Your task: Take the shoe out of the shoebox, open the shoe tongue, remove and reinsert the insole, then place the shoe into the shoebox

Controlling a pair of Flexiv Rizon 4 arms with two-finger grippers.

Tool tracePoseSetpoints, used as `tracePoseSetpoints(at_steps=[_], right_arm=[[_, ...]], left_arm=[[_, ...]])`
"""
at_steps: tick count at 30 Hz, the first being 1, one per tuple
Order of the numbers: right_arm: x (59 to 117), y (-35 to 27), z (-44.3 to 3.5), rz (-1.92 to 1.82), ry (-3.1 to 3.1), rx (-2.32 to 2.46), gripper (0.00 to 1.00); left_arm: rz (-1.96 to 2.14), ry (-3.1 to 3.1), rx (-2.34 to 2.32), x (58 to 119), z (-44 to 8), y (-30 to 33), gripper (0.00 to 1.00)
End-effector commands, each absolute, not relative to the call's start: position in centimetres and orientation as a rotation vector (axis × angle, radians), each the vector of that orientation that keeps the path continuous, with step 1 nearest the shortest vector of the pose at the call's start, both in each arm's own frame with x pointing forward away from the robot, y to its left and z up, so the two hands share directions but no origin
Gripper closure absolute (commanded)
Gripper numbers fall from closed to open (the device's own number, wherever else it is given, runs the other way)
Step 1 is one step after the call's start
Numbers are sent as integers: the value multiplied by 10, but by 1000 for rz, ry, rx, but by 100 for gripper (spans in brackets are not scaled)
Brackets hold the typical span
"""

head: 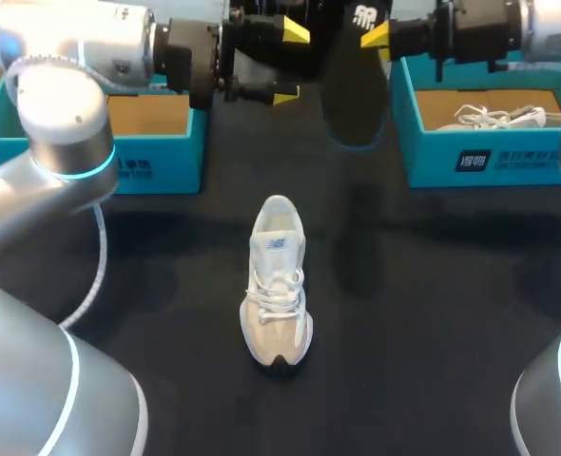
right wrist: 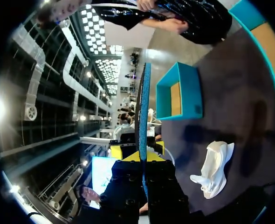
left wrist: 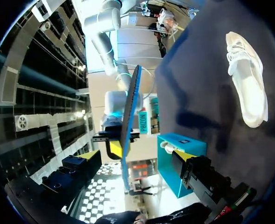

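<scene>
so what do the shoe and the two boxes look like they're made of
Shoe: probably matte woven fabric with suede-like beige panels and white laces; too small to be sure. Left shoebox and right shoebox: likely cardboard, with smooth teal outsides and raw brown insides.

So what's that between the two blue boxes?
A dark insole, held up by the right tool; the head view shows it.

Room all round the shoe [head: 279, 285] (left shoebox [head: 157, 163], right shoebox [head: 532, 160] well apart).
</scene>
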State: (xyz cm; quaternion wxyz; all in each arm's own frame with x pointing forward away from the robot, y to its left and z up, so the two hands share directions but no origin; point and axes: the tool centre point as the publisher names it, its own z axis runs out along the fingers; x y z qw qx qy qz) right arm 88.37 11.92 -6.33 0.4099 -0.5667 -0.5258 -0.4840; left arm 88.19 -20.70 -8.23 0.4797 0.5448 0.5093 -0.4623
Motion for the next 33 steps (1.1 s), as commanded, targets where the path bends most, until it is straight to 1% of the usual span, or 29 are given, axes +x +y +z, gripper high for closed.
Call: tracePoseSetpoints(at_steps=[1,14,16,17,18,19,21,22,23,26,27,28,29,30,31,32,33], right_arm=[[901,146,-73,-1185,-1335,-1409,100],[891,171,-84,-1083,-1334,-1396,100],[891,174,-85,-1078,-1334,-1393,100],[891,175,-85,-1072,-1335,-1391,100],[891,176,-85,-1071,-1335,-1391,100],[892,177,-85,-1071,-1336,-1390,100],[893,178,-84,-1072,-1338,-1389,100],[894,178,-84,-1072,-1339,-1387,100],[894,178,-84,-1070,-1341,-1387,100],[895,178,-85,-1066,-1343,-1385,100],[895,179,-85,-1066,-1343,-1385,100],[895,180,-85,-1066,-1341,-1384,100],[895,180,-85,-1066,-1340,-1384,100],[895,181,-85,-1065,-1339,-1383,100],[895,181,-87,-1064,-1338,-1383,100],[895,181,-87,-1063,-1337,-1382,100],[894,181,-87,-1061,-1336,-1383,100]], left_arm=[[-1149,1182,1243,873,-85,-206,0],[-1170,1134,1197,871,-85,-203,0],[-1175,1125,1200,870,-86,-204,7],[-1179,1120,1201,869,-86,-205,13],[-1180,1119,1202,868,-86,-205,22],[-1183,1115,1202,868,-87,-206,24],[-1189,1113,1200,866,-88,-207,41],[-1192,1112,1199,866,-89,-207,44],[-1194,1111,1198,865,-89,-207,53],[-1200,1112,1196,864,-91,-208,57],[-1201,1113,1195,864,-92,-208,60],[-1205,1114,1194,864,-93,-209,69],[-1206,1114,1194,864,-93,-209,73],[-1207,1114,1193,864,-93,-209,82],[-1209,1114,1193,864,-94,-210,84],[-1210,1114,1194,864,-94,-210,89],[-1211,1113,1194,864,-94,-210,89]])
